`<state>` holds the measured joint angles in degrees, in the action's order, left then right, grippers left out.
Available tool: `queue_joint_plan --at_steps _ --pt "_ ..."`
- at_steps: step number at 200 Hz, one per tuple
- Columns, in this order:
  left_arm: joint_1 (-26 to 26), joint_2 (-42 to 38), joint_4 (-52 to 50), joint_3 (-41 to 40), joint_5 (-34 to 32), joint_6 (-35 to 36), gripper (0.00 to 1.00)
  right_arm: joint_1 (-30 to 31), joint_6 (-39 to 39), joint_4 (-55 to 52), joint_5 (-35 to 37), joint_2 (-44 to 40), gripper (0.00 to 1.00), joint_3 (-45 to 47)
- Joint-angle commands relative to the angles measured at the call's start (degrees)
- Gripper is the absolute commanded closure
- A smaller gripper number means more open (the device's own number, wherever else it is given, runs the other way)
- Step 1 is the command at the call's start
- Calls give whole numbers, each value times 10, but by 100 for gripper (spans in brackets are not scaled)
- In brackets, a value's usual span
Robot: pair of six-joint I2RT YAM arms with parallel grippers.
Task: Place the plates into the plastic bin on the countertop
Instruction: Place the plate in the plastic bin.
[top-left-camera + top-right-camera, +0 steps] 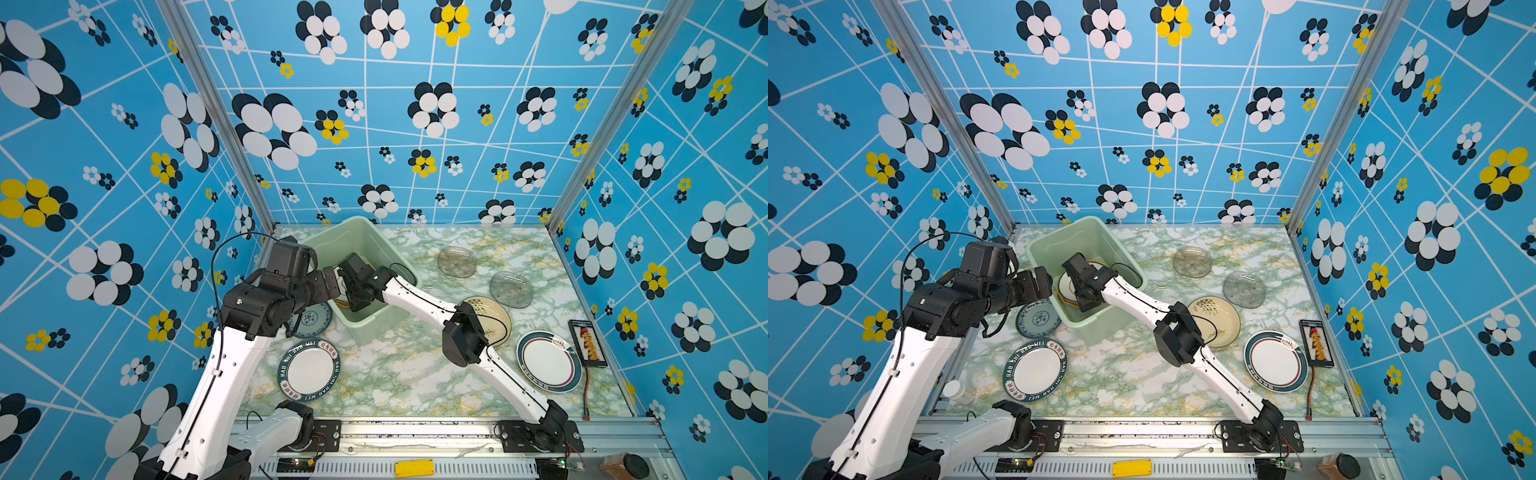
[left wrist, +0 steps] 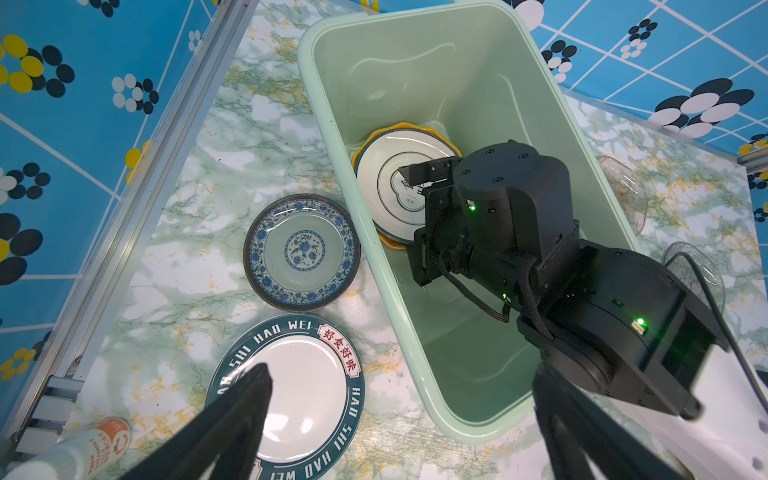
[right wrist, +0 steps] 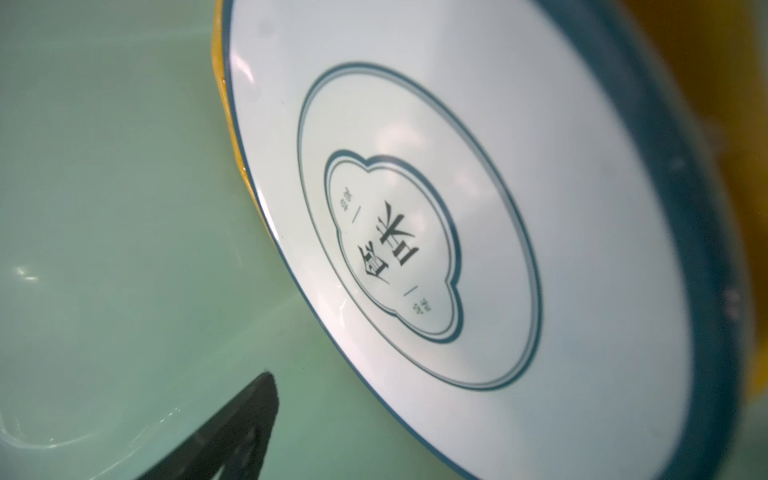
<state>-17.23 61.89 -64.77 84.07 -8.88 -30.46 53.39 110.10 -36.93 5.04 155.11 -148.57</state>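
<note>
**Two plates lie in the bin, and your left arm is nearest the next**

Your right gripper (image 2: 415,180) is down inside the pale green plastic bin (image 2: 395,75). Its jaws are wide and hold nothing. Right under it lies the round white plate with a dark rim (image 3: 415,124), resting on the yellow wavy-edged plate (image 2: 392,242). Both are in the bin.

Your left gripper (image 2: 403,374) is wide and empty too. It hangs over the marbled surface (image 2: 208,166), just outside the bin. The white plate with the lettered teal rim (image 2: 286,390) lies right under it. The small blue-flowered plate (image 2: 301,252) lies a little ahead, just beside the bin wall. I think your left arm should take one of these. Your right arm is farther from both.
</note>
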Motion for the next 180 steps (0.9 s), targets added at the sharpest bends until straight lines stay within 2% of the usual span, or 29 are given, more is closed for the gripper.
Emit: queue_joint_plan --at_steps 1,180 --pt "5 -12 -10 17 -17 7 1 -1 -11 -32 0 -10 1 -10" --pt "5 -58 -64 75 -30 -42 1 10 -62 -115 0 -106 1 6"
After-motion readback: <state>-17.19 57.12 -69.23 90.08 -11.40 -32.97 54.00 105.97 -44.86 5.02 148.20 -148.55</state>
